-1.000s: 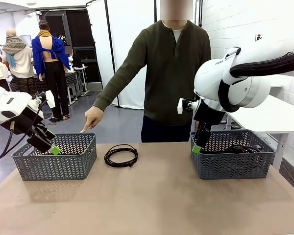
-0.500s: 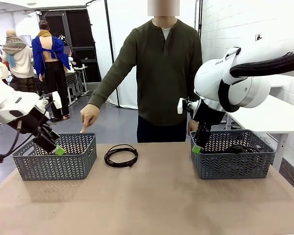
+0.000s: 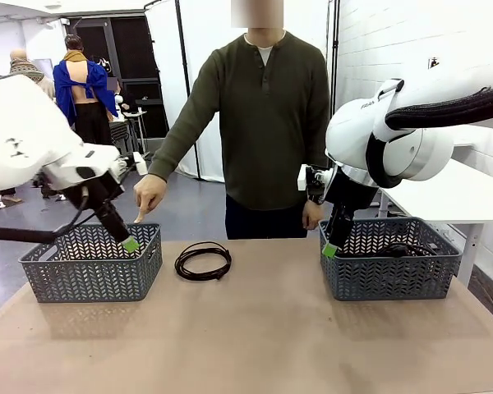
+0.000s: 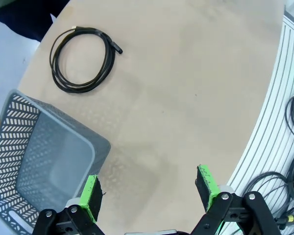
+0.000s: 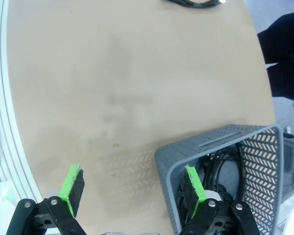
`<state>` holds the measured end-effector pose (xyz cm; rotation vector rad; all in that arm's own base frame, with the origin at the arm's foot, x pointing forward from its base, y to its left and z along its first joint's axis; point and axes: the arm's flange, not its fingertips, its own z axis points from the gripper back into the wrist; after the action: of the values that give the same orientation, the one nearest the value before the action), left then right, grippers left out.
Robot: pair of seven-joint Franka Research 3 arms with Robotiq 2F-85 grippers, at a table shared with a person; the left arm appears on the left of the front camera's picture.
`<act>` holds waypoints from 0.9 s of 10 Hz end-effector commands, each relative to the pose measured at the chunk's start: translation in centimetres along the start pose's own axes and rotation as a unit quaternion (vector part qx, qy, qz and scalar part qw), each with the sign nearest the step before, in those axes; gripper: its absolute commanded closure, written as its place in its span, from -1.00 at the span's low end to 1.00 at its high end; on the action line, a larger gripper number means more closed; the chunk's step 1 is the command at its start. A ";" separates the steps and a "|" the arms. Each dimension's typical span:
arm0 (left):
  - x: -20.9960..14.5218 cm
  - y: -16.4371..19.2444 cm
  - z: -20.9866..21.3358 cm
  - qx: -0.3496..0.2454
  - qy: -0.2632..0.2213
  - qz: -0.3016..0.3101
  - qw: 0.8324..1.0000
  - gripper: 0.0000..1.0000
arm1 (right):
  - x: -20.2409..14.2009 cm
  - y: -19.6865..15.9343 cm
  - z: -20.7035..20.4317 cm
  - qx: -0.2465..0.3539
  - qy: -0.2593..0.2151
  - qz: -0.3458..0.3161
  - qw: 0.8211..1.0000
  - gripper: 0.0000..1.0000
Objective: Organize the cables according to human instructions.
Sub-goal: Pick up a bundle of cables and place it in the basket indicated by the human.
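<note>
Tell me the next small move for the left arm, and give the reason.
Probably swing the left pincer from the left basket toward the coiled cable lying loose on the table and lower over it. Its jaws are open and empty, the person's hand points down at that basket, and this cable is the one still outside a basket.

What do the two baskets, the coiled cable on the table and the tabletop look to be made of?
Left basket and right basket: likely moulded grey plastic, matte, with a regular herringbone cut-out pattern. Cable: thin black cord, probably rubber or plastic sheathed, slightly glossy. Tabletop: smooth matte beige board, possibly laminate; it shows no grain.
</note>
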<state>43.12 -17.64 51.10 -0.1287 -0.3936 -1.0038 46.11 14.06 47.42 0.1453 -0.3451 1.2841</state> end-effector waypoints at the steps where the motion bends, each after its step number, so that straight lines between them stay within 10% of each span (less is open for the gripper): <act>1: 3.0 1.1 -0.9 0.012 0.035 0.036 0.999 -1.00 | 0.0 0.0 0.0 -0.001 0.001 -0.002 1.000 -1.00; 9: 7.1 2.9 -5.2 0.026 0.042 0.094 0.994 -1.00 | 0.0 0.0 0.0 -0.001 0.001 -0.002 1.000 -1.00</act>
<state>50.48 -23.37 49.21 -0.0750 -0.3193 -0.8074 46.12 14.07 47.42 0.1455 -0.3451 1.2842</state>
